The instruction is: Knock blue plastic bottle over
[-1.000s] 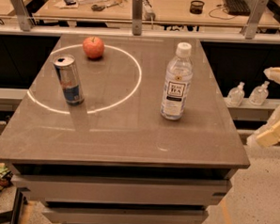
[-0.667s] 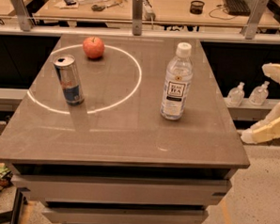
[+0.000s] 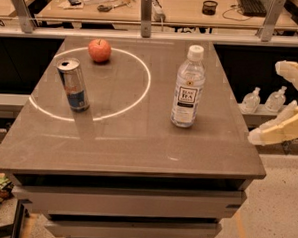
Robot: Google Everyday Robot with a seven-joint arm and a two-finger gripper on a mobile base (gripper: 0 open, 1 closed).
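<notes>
The blue plastic bottle (image 3: 188,88) stands upright on the right half of the grey table (image 3: 127,145). It is clear with a white cap and a white label with dark print. My gripper (image 3: 265,103) is at the right edge of the view, off the table's right side and apart from the bottle. Its two cream fingers (image 3: 281,130) are spread wide and hold nothing. The lower fingertip is close to the table's right edge.
A silver-blue drink can (image 3: 73,84) stands at the left and a red apple (image 3: 99,50) at the back, by a white circle on the table. Small clear pump bottles (image 3: 262,99) sit on a low shelf to the right. A cluttered desk lies behind.
My gripper has moved left, closer to the table's right edge. The bottle, can and apple have not moved.
</notes>
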